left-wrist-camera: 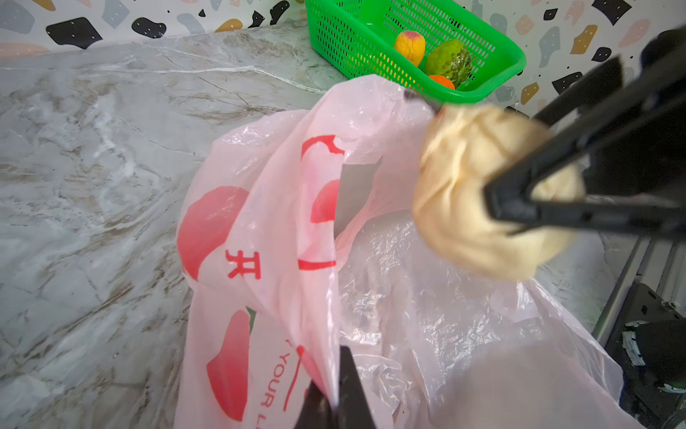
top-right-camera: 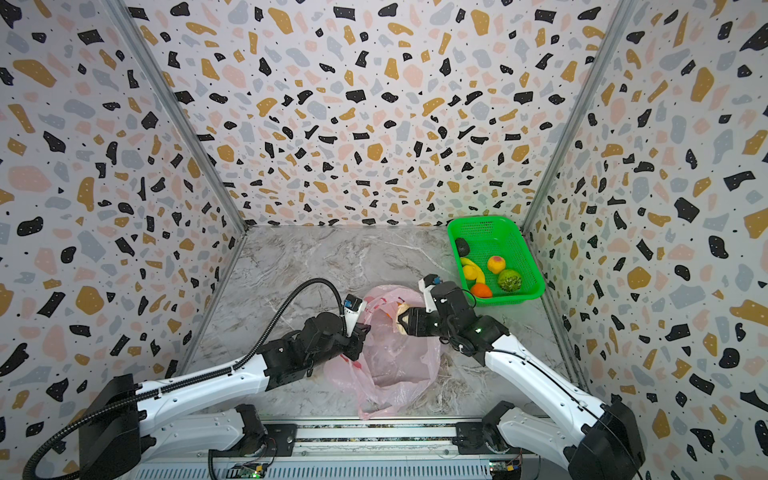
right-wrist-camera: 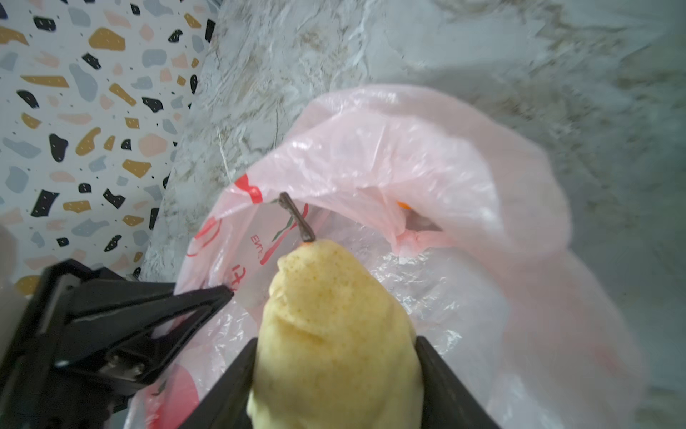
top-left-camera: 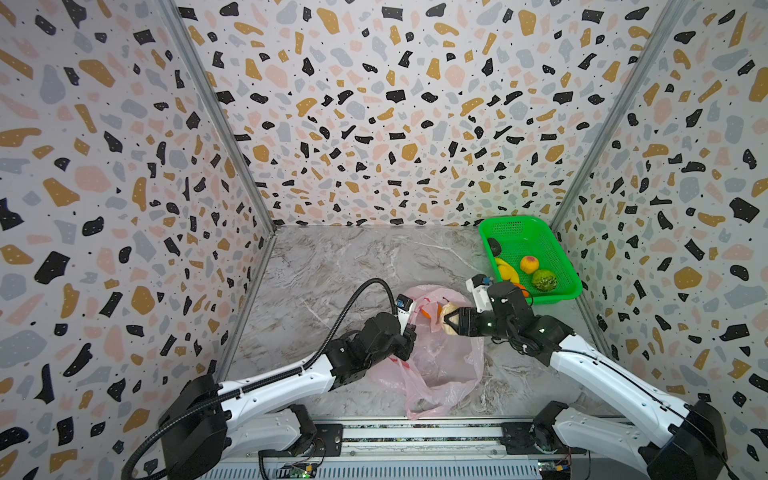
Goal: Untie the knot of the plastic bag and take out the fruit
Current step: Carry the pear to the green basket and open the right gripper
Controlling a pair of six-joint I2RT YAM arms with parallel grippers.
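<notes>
bag (top-left-camera: pixel 440 365) rim is pinched by shut left fingers (left-wrist-camera: pixel 345 393) | pear (right-wrist-camera: pixel 334 334) is clamped by half-open right fingers (top-left-camera: pixel 452 322) above bag | basket (top-left-camera: pixel 515 219) is located right-rear of bag, nearer right arm

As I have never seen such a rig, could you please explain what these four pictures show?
It is a robot with two arms on a marble table, each ending in a two-finger gripper. Two pictures look down from one camera head overhead and are almost the same view. The other two come from cameras on the wrists. On the table lie a pink plastic bag, its mouth open, and a green basket holding a banana, a peach, a bumpy green ball, an orange and a dark oval. The left gripper is shut on the bag's edge. The right gripper grips a pale pear at the bag's mouth.
</notes>
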